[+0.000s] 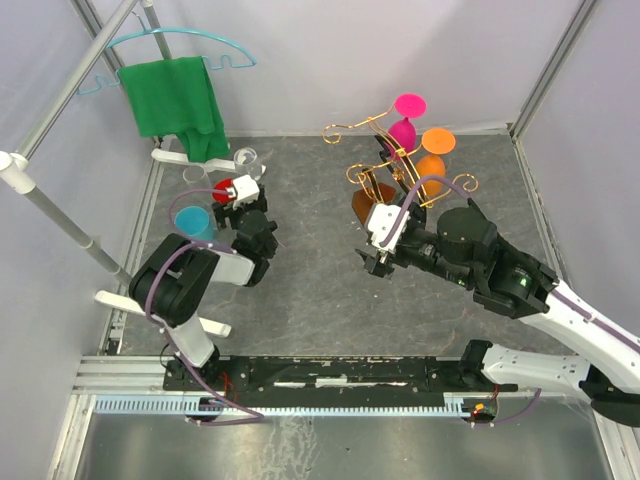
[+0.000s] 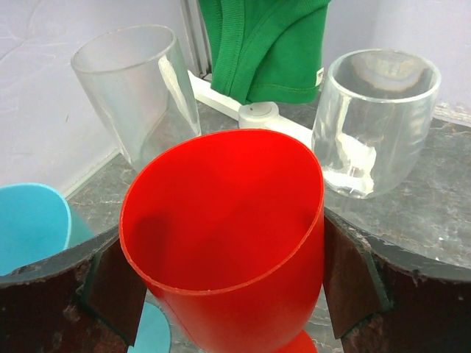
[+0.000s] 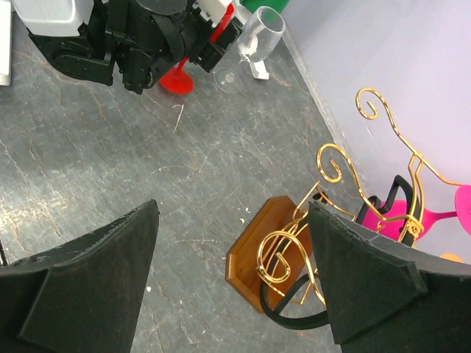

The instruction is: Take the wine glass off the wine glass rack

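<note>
In the left-centre of the top view, the left pincer (image 1: 232, 194) is open around the bowl of a red wine glass (image 2: 221, 235). In the wrist view its dark pads (image 2: 110, 287) stand open on both sides of the bowl. The red foot sits low against the grey desk (image 1: 320, 300), though I cannot tell whether it fully rests there. This glass is off the wine glass rack (image 1: 375, 195), which stands well apart in the upper right of the top view. The rack's gold scrolled arms carry a pink wine glass (image 1: 404, 131) and an orange wine glass (image 1: 431, 168), both hanging bowl-down. The right pincer (image 3: 232, 212) is spread wide and holds nothing. It hangs just in front of the rack and above the desk, with the oval wooden base (image 3: 250, 259) showing between its fingers in its own view. Near the red glass stand a blue glass (image 1: 193, 221) and two clear glasses (image 2: 136, 88) (image 2: 375, 121). Above them, in the upper left, a green cloth (image 1: 178, 95) hangs from a turquoise hanger (image 1: 235, 52).
</note>
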Available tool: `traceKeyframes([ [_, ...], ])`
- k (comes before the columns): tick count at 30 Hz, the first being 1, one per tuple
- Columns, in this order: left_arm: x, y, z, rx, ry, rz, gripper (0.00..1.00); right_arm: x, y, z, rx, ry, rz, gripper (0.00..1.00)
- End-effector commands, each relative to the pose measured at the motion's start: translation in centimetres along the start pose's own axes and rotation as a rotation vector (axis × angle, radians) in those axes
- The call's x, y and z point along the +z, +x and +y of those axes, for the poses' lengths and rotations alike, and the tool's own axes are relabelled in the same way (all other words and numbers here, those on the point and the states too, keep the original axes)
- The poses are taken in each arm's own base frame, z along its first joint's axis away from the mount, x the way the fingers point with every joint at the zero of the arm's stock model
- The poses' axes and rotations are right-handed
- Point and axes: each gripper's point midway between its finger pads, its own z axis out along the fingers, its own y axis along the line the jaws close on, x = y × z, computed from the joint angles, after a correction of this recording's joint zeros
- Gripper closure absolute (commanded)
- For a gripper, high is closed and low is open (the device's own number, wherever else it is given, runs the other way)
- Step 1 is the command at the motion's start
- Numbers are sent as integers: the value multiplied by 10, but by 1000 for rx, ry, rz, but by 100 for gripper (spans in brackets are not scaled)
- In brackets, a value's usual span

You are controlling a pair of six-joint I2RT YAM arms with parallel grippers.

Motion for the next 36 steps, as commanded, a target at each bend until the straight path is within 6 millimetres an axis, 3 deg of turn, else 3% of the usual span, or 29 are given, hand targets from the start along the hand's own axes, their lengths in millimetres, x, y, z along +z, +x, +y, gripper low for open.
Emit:
traceKeyframes([
  [1, 5, -18, 5, -49, -77, -79, 11, -6, -1, -9, 1, 45, -7, 10],
  [10, 5, -13, 4, -7, -99, -100, 6, -6, 6, -11, -1, 62, 17, 9],
  [13, 3, -13, 2, -13, -90, -98, 0, -4, 8, -11, -1, 62, 25, 9],
  [22, -6, -13, -9, 12, -63, -80, 1, -3, 12, -11, -2, 64, 37, 9],
  [30, -29, -30, -10, -11, -31, -57, 1, -9, 9, -32, 68, 170, 41, 10],
  [36, -40, -39, -1, -30, -38, -13, 1, -9, 9, -47, 167, 218, 46, 13],
])
